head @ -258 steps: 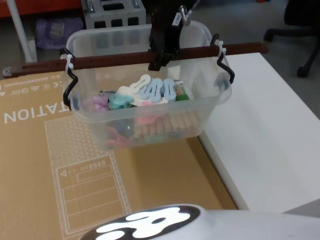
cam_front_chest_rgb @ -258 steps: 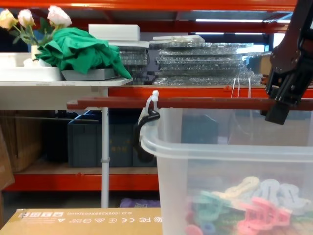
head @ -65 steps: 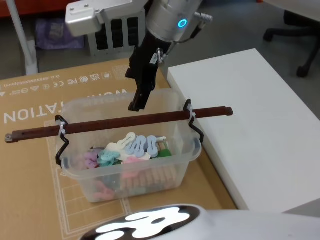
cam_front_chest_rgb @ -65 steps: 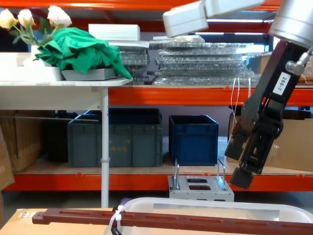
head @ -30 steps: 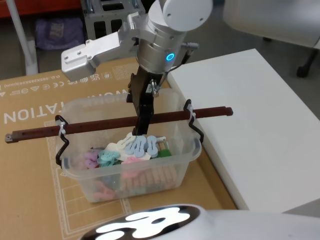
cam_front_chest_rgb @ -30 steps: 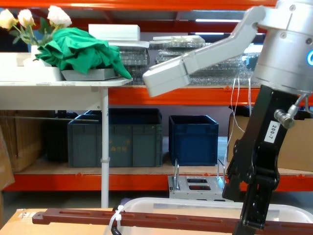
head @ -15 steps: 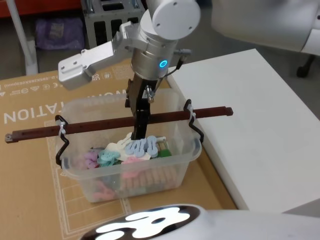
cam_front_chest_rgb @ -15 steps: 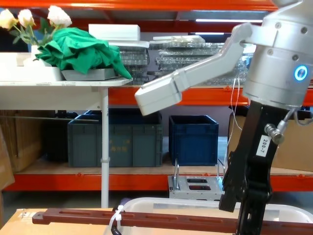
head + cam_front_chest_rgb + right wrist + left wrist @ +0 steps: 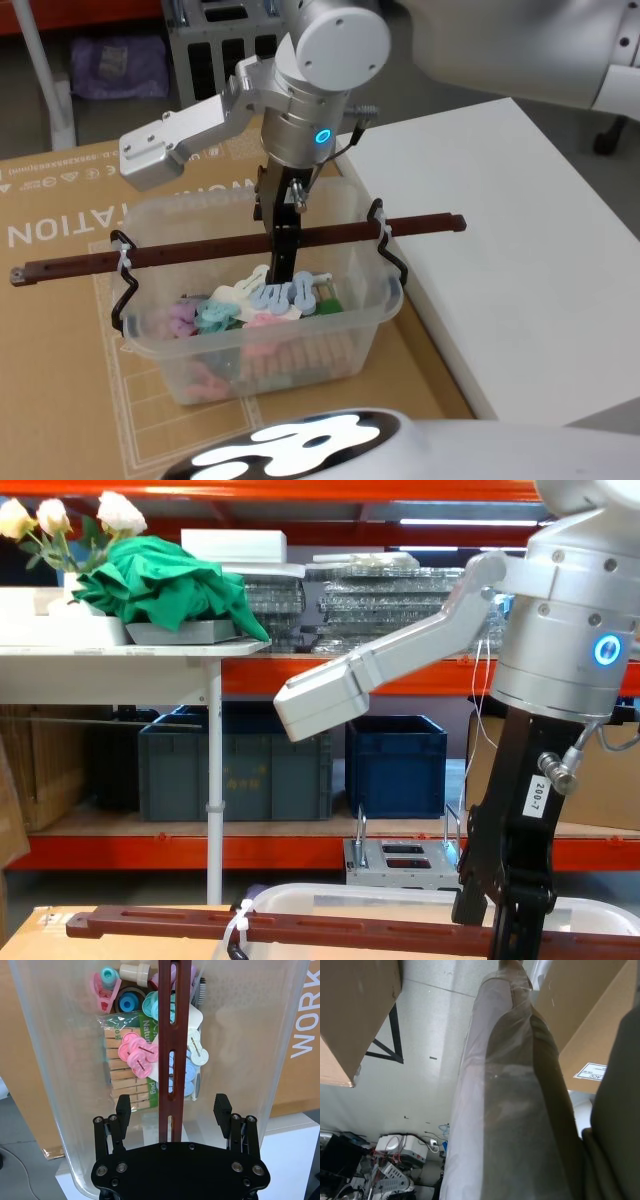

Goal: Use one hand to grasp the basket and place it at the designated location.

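The right gripper (image 9: pixel 172 1110) stands open, its two fingers (image 9: pixel 123 1109) hanging well apart on either side of the brown handle (image 9: pixel 171 1035), neither pad touching it. From the head view the fingers reach down past the handle toward the load, so I judge the height is right for closing. The handle is flat and slotted, so the pads should meet its two narrow edges squarely, with the handle centred between them; a skewed bite could let it twist. The gripper sits between the two white ties (image 9: pixel 382 231) that fasten the handle to the wire hooks, a little nearer the right one. That looks close enough to the middle for the basket (image 9: pixel 388 305) to hang level, but lift slowly and straight up in case it tips. The basket rests on a cardboard box (image 9: pixel 60 330), just beside the white table (image 9: pixel 520 250), and holds clothes pegs (image 9: pixel 125 1087) and small clips that could slide if it swings. Where it should be set down, the pictures do not show.
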Available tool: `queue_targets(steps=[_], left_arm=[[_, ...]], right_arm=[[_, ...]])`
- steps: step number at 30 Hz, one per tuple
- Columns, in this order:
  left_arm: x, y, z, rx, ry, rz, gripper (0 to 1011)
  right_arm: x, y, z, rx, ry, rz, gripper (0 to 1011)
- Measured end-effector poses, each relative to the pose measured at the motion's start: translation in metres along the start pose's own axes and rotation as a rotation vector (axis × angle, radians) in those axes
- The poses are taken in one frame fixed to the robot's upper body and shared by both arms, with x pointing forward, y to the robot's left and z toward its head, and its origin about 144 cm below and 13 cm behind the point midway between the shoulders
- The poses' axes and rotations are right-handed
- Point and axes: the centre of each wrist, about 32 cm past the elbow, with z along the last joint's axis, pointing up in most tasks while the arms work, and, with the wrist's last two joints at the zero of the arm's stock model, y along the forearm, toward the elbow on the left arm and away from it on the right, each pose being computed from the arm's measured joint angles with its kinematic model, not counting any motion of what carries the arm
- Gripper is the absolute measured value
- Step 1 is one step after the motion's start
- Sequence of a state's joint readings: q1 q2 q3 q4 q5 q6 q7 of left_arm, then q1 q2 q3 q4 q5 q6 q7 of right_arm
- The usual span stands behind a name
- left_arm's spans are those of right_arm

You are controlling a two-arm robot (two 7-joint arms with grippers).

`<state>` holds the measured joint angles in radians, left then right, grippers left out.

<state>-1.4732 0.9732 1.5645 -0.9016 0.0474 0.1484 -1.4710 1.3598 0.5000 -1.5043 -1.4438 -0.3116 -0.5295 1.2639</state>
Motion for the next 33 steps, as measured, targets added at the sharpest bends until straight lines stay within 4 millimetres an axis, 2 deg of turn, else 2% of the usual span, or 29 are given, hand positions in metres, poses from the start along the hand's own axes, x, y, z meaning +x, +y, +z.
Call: queue_targets(steps=[12, 16, 23, 24, 27, 28, 33], left_arm=[[0.0, 0.0, 0.0, 0.0, 0.0, 0.0, 0], [0.0, 0.0, 0.0, 0.0, 0.0, 0.0, 0], [0.0, 0.0, 0.0, 0.0, 0.0, 0.0, 0], [0.0, 0.0, 0.0, 0.0, 0.0, 0.0, 0], [0.0, 0.0, 0.0, 0.0, 0.0, 0.0, 0], [0.0, 0.0, 0.0, 0.0, 0.0, 0.0, 0], [0.0, 0.0, 0.0, 0.0, 0.0, 0.0, 0]], right_arm=[[-0.0002, 0.0024, -0.0026, -0.001, 0.007, 0.008, 1000], [-0.0014, 0.0025, -0.0043, 0.001, 0.01, 0.003, 944], [-0.0026, 0.0019, -0.006, 0.006, 0.015, -0.005, 761], [-0.003, 0.0016, -0.0065, 0.007, 0.016, -0.007, 703], [-0.0034, 0.0011, -0.0072, 0.007, 0.018, -0.009, 643], [-0.0036, 0.0011, -0.0075, 0.007, 0.019, -0.01, 585], [-0.0046, 0.0009, -0.0091, 0.007, 0.022, -0.011, 439]])
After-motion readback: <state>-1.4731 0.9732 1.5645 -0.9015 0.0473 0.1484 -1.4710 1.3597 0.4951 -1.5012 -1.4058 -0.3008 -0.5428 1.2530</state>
